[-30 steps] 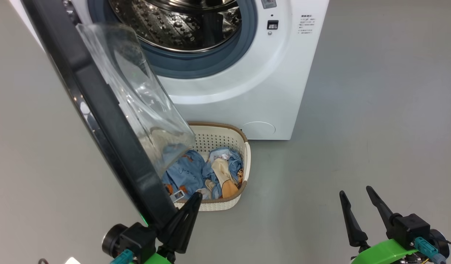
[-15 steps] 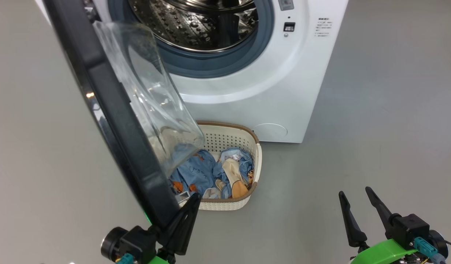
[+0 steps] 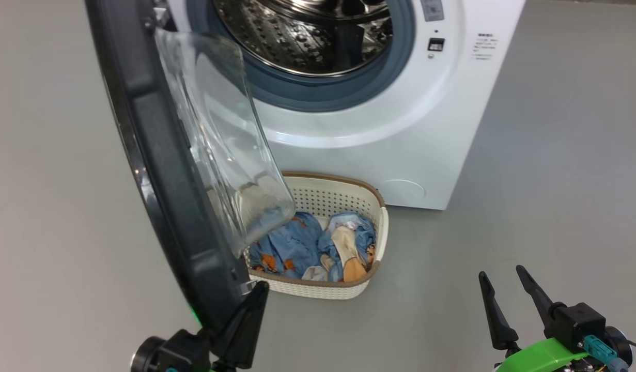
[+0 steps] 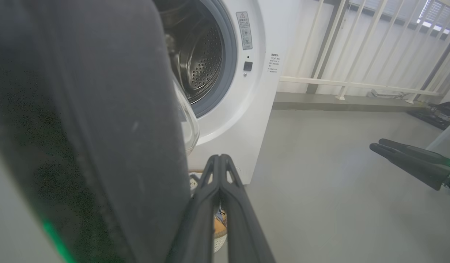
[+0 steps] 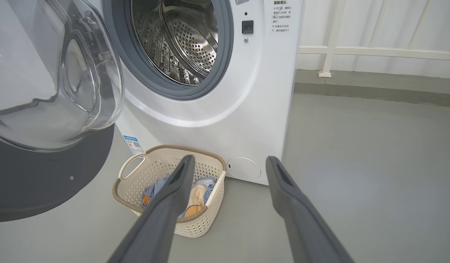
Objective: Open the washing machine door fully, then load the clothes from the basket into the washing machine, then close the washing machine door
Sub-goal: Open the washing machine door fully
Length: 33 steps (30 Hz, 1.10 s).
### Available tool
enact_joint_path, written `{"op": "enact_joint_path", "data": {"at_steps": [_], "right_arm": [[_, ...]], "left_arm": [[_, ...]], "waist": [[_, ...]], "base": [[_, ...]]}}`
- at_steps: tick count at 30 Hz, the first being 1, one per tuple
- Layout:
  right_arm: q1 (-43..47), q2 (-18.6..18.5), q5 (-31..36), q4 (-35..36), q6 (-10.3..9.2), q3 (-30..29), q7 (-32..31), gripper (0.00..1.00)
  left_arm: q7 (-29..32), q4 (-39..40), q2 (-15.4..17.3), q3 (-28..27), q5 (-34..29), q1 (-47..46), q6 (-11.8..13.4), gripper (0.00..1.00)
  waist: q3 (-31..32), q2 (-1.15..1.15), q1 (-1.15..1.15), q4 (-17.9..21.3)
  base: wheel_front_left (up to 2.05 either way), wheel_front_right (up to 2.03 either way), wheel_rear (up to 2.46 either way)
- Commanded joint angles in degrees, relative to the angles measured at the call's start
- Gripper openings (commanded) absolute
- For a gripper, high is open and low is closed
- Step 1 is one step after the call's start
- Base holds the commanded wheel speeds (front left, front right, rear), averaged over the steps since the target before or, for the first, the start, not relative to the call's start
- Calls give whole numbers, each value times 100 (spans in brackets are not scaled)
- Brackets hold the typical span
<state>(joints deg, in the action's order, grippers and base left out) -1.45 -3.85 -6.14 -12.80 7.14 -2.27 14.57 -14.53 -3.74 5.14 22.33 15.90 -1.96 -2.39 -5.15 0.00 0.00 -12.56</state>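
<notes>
While the washing machine door (image 3: 163,206) stands swung out on the left of the washing machine (image 3: 400,139), its black rim runs from the far left down to the near left, almost edge-on to the head view. Its clear glass bowl (image 3: 230,155) bulges to the right and hides the left end of the basket (image 3: 382,235) from that view. The steel drum (image 3: 307,36) lies open inside the grey-blue gasket (image 3: 328,95).

The left gripper (image 3: 260,290) is clenched on nothing, its two dark fingers pressed together into one wedge. It sits at the door's lower near edge, the tip right against the inner side of the rim — whether it presses on the rim I cannot tell.

The right gripper (image 3: 499,271) is released, its fingers spread and empty. It hangs over bare grey floor (image 3: 555,181) at the near right, well apart from both basket and machine.

The basket stands on the floor just in front of the machine's lower front, below the opening. The clothes (image 3: 297,248) — light-blue and cream with orange-brown print — lie bunched inside it. A blue label sticker (image 5: 133,143) shows on the machine's front just behind the basket's left handle.
</notes>
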Motion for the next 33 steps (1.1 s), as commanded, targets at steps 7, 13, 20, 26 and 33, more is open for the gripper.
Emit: {"op": "enact_joint_path", "data": {"at_steps": [7, 13, 20, 26, 33], "right_arm": [[-56, -18, -19, 100, 35, 149, 43, 100], [-63, -33, -22, 99, 35, 185, 43, 100], [-60, -23, -13, 96, 35, 217, 43, 100], [-91, -61, -15, 84, 35, 263, 43, 100], [-202, -160, -24, 73, 35, 250, 43, 100]], "left_arm": [[45, 239, 196, -599, 128, 2, 371, 0], [46, 261, 284, -746, 187, 48, 466, 0], [26, 29, 390, -1052, 279, 57, 660, 0], [5, -314, 546, -1437, 463, -95, 729, 0], [-17, -909, 859, -1991, 697, -457, 768, 0]], "waist": [[115, 0, 0, -333], [135, 0, 0, -553], [175, 0, 0, -692], [142, 0, 0, -695], [35, 0, 0, -586]], "base": [[0, 0, 0], [0, 0, 0], [0, 0, 0], [0, 0, 0], [0, 0, 0]]}}
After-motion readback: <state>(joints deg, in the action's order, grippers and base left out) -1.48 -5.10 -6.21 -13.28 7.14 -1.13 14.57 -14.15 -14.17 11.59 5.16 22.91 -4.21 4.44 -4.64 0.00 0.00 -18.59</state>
